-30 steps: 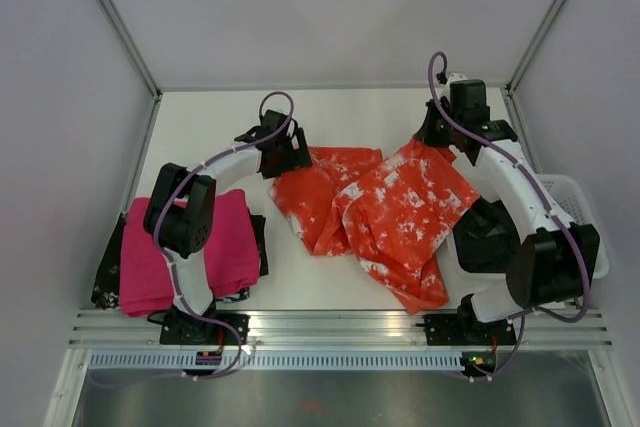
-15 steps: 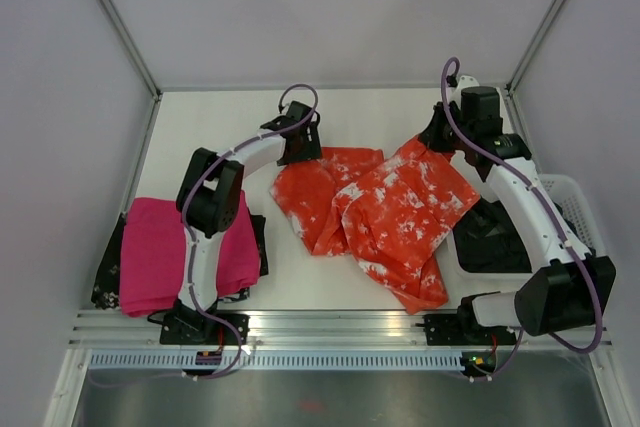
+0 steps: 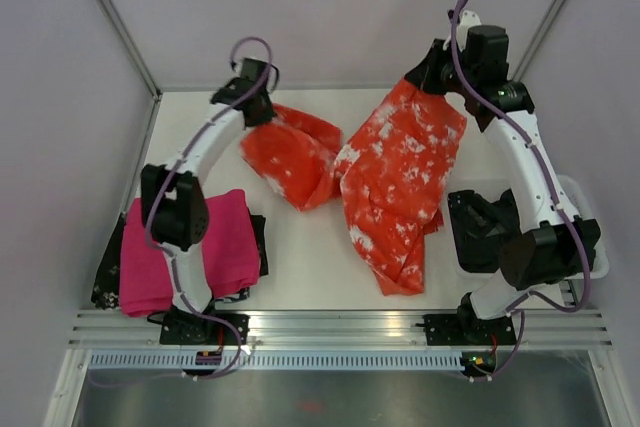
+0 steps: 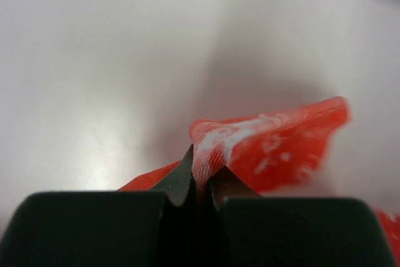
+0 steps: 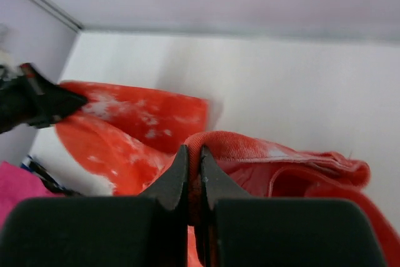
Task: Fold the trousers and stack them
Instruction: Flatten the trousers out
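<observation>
step: opening the trousers (image 3: 395, 172) flat | grip: left fingers (image 4: 178, 182) and right fingers (image 5: 174, 182) each clamped on a cloth edge | place: far half of bench (image 3: 300, 277), partly raised | advice: the arms should pull apart evenly, then lower without creases

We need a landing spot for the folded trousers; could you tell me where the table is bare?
Bare table lies near centre, between pink folded cloth and trousers, and in the far-left corner. The basket of dark clothing crowds the right.
</observation>
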Tool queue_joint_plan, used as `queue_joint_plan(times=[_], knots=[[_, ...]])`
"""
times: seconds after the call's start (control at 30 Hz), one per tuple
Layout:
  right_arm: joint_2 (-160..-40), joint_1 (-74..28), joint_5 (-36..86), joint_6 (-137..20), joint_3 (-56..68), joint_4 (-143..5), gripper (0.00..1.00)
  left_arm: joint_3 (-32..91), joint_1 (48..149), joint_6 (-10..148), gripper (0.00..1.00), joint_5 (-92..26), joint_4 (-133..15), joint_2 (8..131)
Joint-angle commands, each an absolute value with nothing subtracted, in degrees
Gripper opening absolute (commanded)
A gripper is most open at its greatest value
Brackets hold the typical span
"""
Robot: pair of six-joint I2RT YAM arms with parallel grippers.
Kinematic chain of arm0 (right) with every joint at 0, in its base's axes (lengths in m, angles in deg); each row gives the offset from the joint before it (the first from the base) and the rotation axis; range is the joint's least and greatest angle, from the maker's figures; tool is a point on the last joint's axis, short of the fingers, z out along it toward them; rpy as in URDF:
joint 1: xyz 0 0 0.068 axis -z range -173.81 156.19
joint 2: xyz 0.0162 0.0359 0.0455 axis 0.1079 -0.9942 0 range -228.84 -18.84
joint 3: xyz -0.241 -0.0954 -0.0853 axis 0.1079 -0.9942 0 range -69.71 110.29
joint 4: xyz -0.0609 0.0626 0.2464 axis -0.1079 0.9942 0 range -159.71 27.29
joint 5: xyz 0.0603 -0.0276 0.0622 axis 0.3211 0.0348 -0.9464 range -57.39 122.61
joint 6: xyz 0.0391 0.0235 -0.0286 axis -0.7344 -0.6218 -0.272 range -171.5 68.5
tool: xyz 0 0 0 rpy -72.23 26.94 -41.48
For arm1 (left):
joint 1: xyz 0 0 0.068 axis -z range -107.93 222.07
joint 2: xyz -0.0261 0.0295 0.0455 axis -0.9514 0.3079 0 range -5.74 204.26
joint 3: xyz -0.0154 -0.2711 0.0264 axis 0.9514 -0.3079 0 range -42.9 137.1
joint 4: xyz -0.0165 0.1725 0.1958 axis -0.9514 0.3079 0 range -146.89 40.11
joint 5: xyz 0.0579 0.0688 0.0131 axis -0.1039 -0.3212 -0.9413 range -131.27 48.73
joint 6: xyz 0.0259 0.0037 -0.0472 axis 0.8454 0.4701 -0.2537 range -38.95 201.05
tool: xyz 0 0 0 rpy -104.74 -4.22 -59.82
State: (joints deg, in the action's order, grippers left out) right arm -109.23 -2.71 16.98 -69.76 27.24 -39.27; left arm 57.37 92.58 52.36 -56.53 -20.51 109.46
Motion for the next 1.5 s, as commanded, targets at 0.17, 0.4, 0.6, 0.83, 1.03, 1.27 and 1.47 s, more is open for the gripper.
queue_joint_plan(times=[0.17, 0.4, 0.6, 0.83, 1.03, 1.27, 1.47], knots=[[-108.06, -2.59, 17.55, -71.09, 45.78, -56.60, 0.00, 76.95, 75.94, 58.45, 0.02, -83.84, -15.77, 81.54], [-106.73, -0.14, 28.83, -67.32, 36.65, -59.16, 0.00, 77.17, 68.29, 57.78, 0.02, -78.99, -9.18, 81.53], [-106.13, 2.76, 25.94, -67.23, 26.64, -61.09, 0.00, 66.19, 67.76, 54.60, 0.02, -69.31, -11.53, 81.19], [-96.19, 4.44, 34.18, -68.19, 16.16, -56.19, 0.00, 61.25, 67.76, 56.44, 0.02, -64.92, -15.06, 83.73], [-94.52, 4.53, 36.13, -65.39, 11.42, -53.27, 0.00, 58.88, 67.76, 56.70, 0.02, -62.19, -14.79, 86.72], [-95.57, 4.88, 36.48, -65.20, 10.44, -55.30, 0.00, 60.72, 67.76, 61.79, 0.02, -68.85, -11.89, 85.15], [-99.35, 5.05, 35.25, -66.35, 8.96, -57.05, 0.00, 66.25, 68.46, 66.63, 0.07, -74.65, -8.39, 89.33]])
